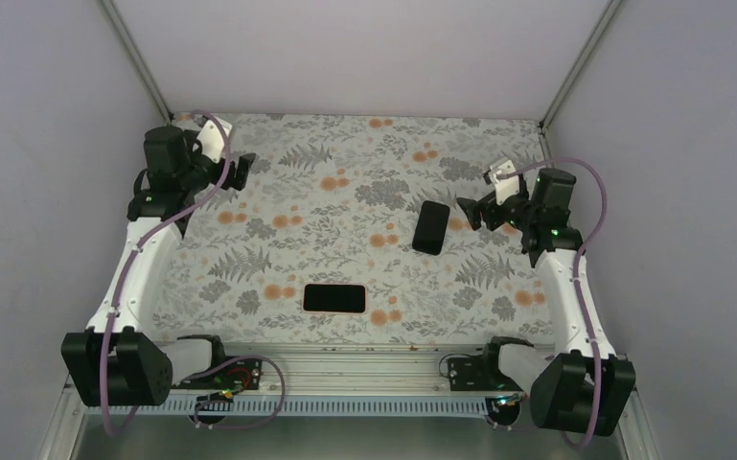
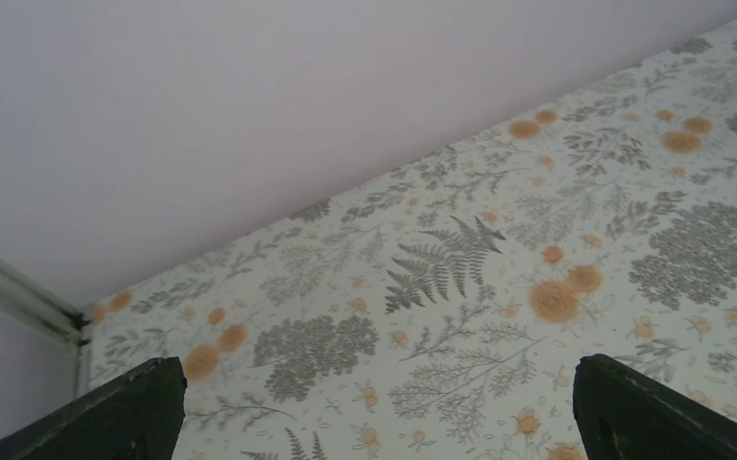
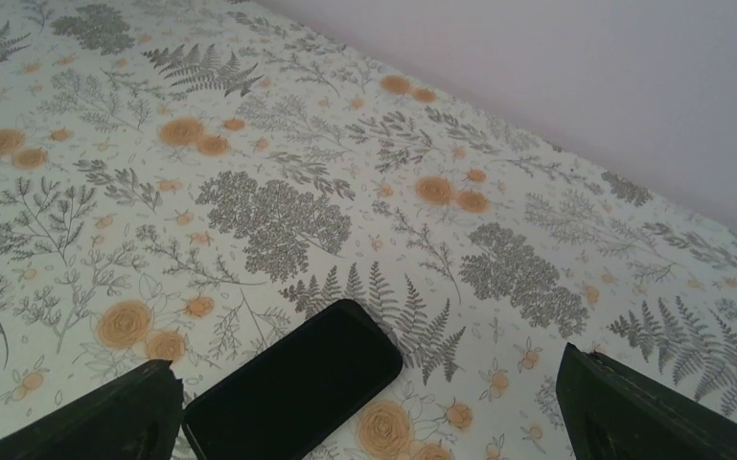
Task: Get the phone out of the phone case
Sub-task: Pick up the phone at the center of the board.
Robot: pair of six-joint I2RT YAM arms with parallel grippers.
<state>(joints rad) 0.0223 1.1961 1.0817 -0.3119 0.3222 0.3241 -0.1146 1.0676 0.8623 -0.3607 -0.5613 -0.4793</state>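
Close to the near edge of the floral-covered desk (image 1: 278, 192), about midway along it, the phone (image 1: 334, 298) lies flat with its screen up. A thin salmon-pink line around its outline is the phone's own frame, so the separation is judged already done. A second black slab (image 1: 430, 227), phone-shaped and with no pink rim visible, lies flat toward the right edge at mid-depth, well apart from the phone. It is judged to be the empty phone case. The right gripper (image 3: 366, 369) hangs just beside this slab on the right-edge side with its fingers spread wide and nothing between them. Its wrist view shows one end of the slab between and below the fingertips, with no contact visible. The left gripper (image 2: 376, 374) is parked by the far left corner, also spread wide and empty, and its wrist view shows only patterned cloth and wall. Neither arm is near the phone. In my judgement, neither needs to pin or hold the shell or to peel a corner.
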